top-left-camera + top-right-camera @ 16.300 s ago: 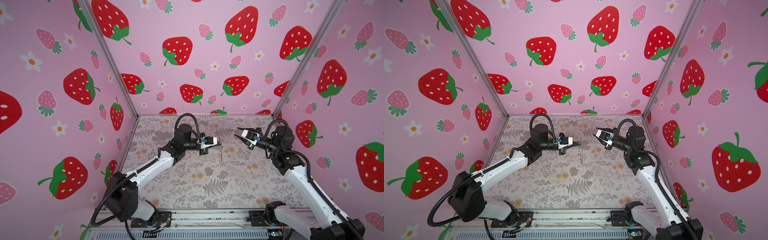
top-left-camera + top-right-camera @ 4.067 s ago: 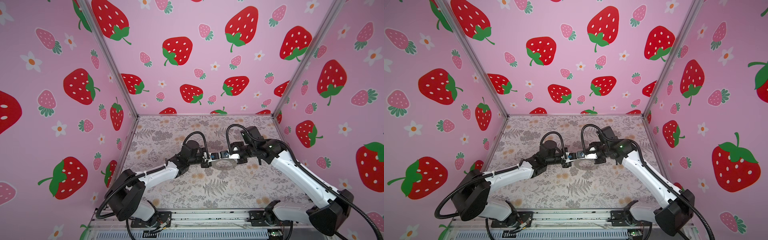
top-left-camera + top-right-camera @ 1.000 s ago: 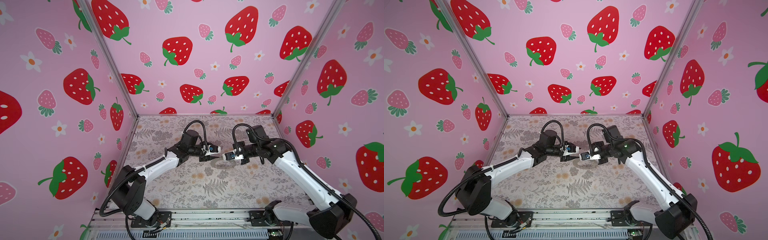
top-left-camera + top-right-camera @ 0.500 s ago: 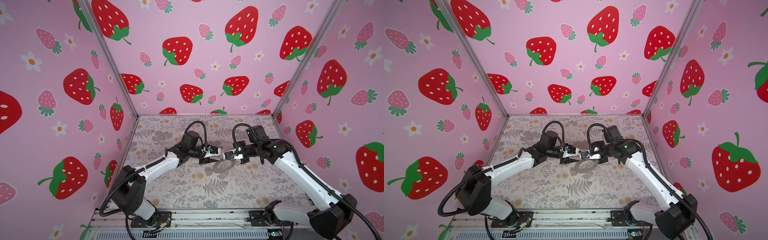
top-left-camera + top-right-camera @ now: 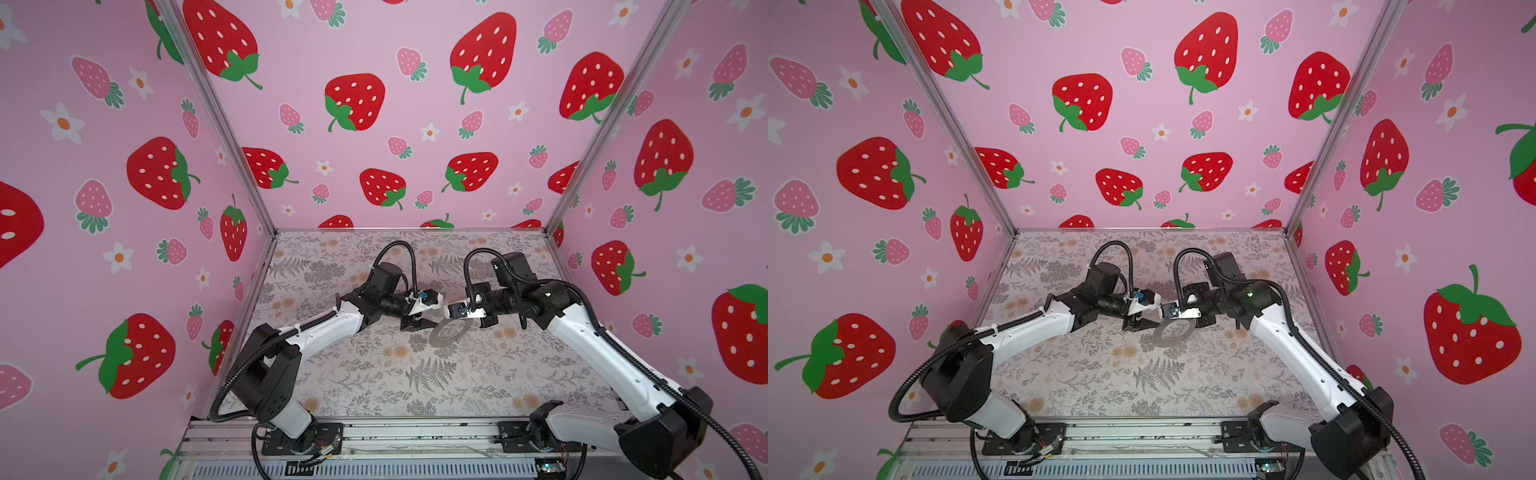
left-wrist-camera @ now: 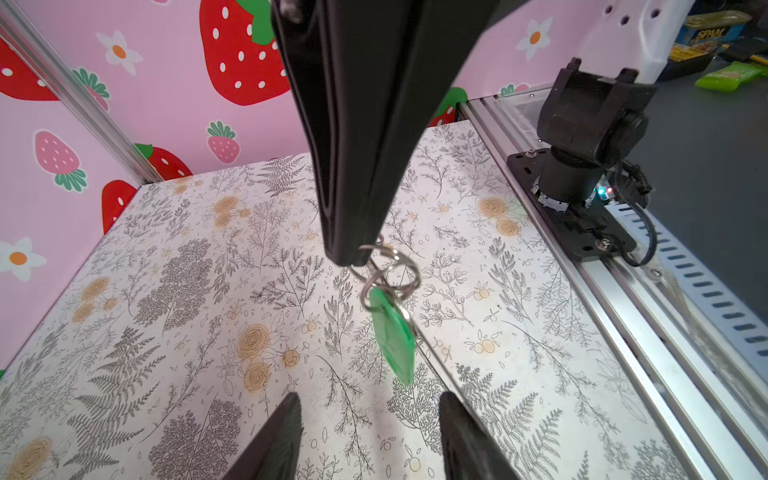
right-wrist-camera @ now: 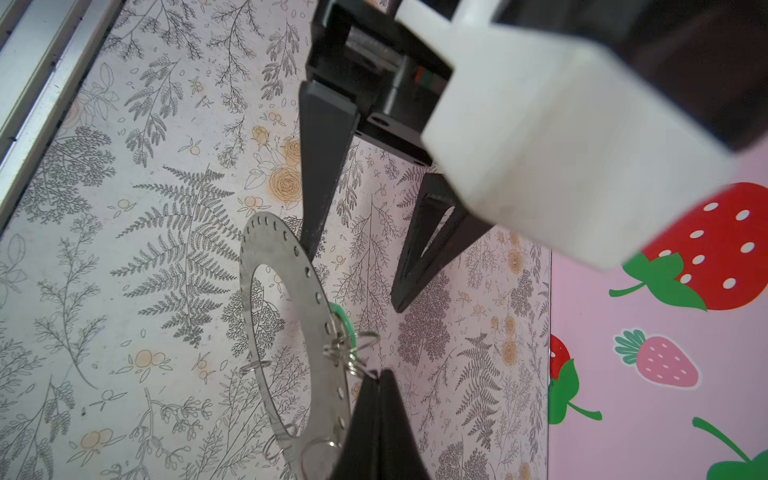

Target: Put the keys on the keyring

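Right wrist view gives the keyring [image 7: 266, 239] best: a flat, thin grey ring with a wide open centre, small holes along its rim and wire loops [image 7: 353, 345] on its edge. It hangs tilted in the air above the patterned table [image 7: 124, 291], between the two arms. The right gripper [image 7: 376, 388] has its fingers pressed together and pinches the keyring at the rim, where the loops are gathered. The left gripper [image 7: 353, 280] stands just beside, its fingers spread and holding nothing; one fingertip is very near the rim, and I cannot tell if it touches. Of the keys [image 6: 392, 336], the left wrist view shows the bright green tag hanging from the loops under the right fingertips. The right wrist view shows only a green edge behind the ring. In both top views the tag is too small to see. The metal key I cannot make out.
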